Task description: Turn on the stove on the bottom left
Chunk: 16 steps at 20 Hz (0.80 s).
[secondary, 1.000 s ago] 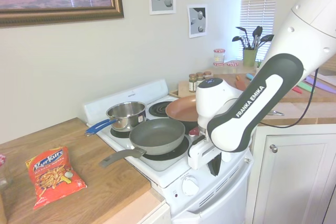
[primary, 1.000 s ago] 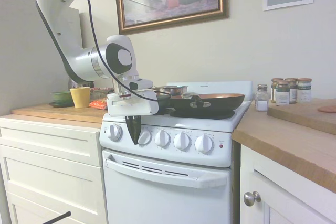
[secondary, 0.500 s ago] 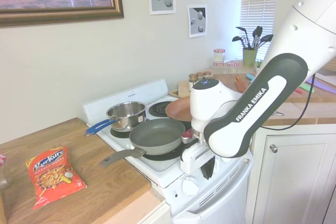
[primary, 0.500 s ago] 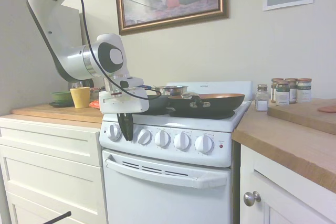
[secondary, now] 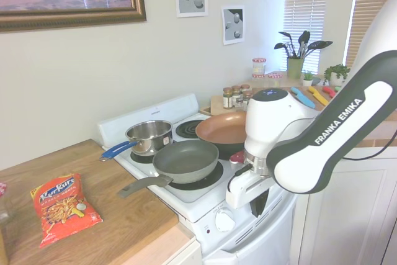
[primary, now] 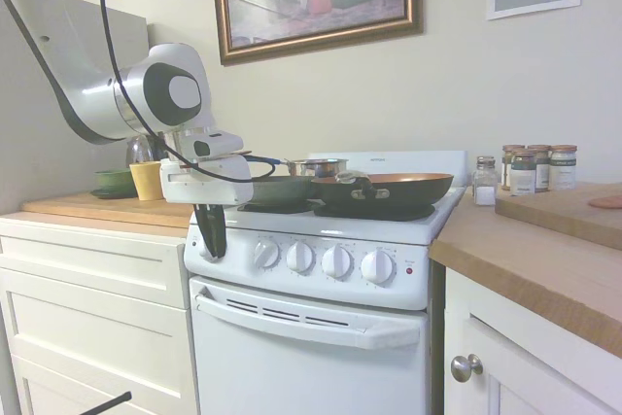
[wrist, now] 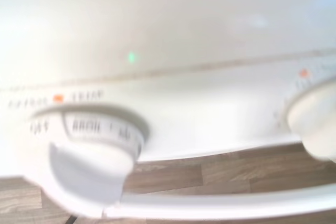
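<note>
Your gripper (primary: 211, 240) hung at the left end of the stove (primary: 321, 328) front panel, dark fingers pointing down over the spot where the far-left knob would sit — that knob was hidden behind them in the first exterior view. Whether the fingers were parted, closed, or clamped on the knob, I couldn't tell; they read as one dark shape from both sides. Four other knobs (primary: 337, 261) stayed clear in a row to the right of your gripper, with a small red light (primary: 409, 270) at the row's far end. From the second exterior view your gripper (secondary: 258, 203) sat just above and beside one knob (secondary: 224, 220), apart from it. The stove stood between the cream drawers (primary: 92, 308) and a wood counter (primary: 544, 259). On top: a grey pan (secondary: 186, 159), a copper pan (secondary: 224, 130), a steel pot (secondary: 149, 136) with a blue handle. A snack bag (secondary: 62, 206) lay on the counter nearby. Wrist view was blurry — a white dial (wrist: 86, 153) with unreadable print, close up.
</note>
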### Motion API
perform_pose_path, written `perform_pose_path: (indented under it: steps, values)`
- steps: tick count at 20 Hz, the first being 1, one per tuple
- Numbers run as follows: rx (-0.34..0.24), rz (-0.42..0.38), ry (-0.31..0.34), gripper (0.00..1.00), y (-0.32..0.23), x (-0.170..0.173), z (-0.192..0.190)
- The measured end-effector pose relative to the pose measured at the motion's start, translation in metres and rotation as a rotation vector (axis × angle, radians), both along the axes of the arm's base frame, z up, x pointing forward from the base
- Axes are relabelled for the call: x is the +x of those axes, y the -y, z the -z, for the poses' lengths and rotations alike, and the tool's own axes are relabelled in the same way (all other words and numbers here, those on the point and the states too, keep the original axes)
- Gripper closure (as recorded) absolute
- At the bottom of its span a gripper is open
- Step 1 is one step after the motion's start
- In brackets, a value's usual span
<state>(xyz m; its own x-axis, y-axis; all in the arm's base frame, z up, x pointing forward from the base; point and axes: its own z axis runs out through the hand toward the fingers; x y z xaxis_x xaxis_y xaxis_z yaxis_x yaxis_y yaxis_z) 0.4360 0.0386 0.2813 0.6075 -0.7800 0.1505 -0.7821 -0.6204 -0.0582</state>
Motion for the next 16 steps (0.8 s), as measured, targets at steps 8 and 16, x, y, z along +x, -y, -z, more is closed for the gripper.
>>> perform_pose_path:
  steps: [8, 16]
  values:
    - [0.023, 0.035, 0.019, 0.0, 0.006, -0.013, -0.005]
    - [0.043, 0.057, 0.052, 0.0, 0.027, -0.023, -0.021]
